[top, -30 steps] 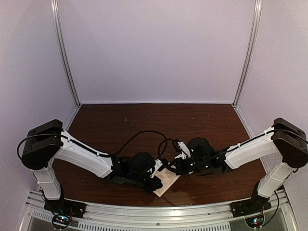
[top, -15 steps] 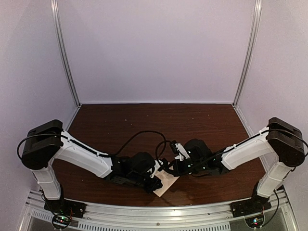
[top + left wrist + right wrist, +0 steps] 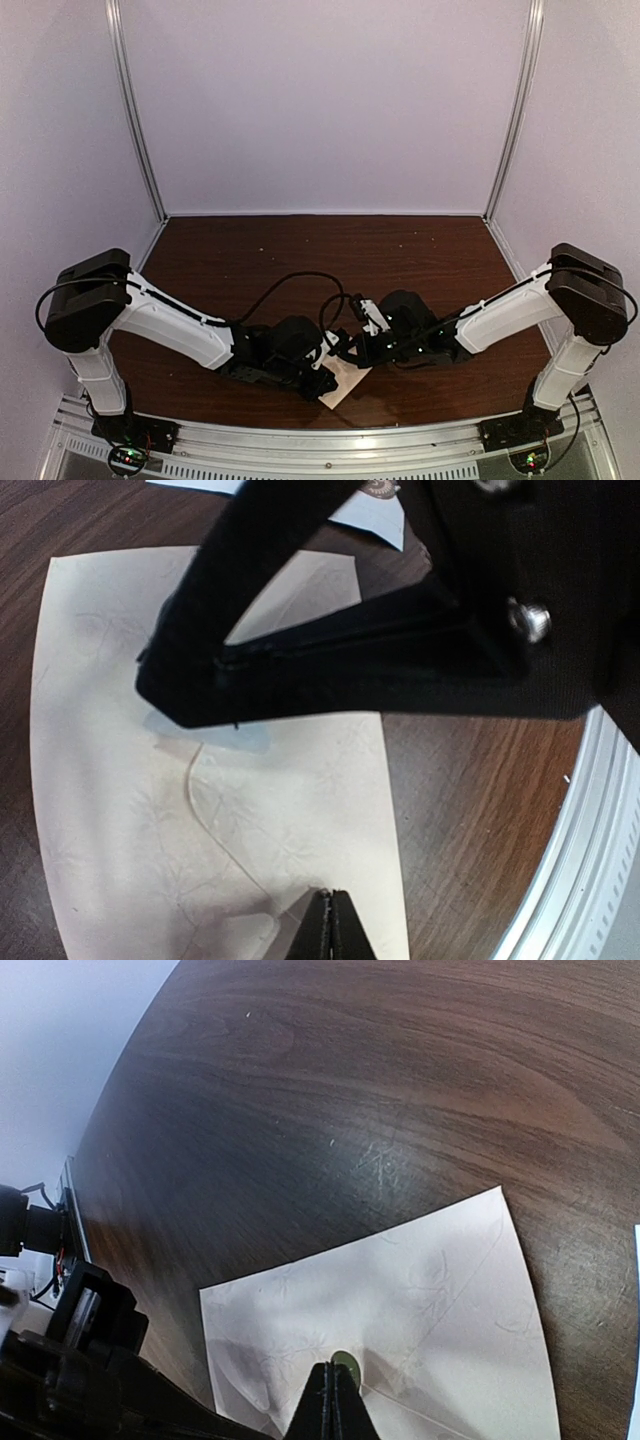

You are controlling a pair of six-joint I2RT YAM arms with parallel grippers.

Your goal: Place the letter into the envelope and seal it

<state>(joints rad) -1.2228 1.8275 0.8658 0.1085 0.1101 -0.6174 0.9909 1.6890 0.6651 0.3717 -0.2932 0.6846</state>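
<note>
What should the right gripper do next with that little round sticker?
Probably press the round sticker down onto the envelope flap: the right gripper pinches it just over the paper, while the left gripper rests shut at the envelope's edge.

A dark wood-grain desk (image 3: 400,250) was enclosed by pale lilac walls (image 3: 330,100), joined at the corners by metal posts (image 3: 135,110).

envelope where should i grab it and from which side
The envelope lies flat on the table, so no face can be pinched. Probably take the bare corner nearest the front rail, coming in low from that side to slip under the edge.
</note>
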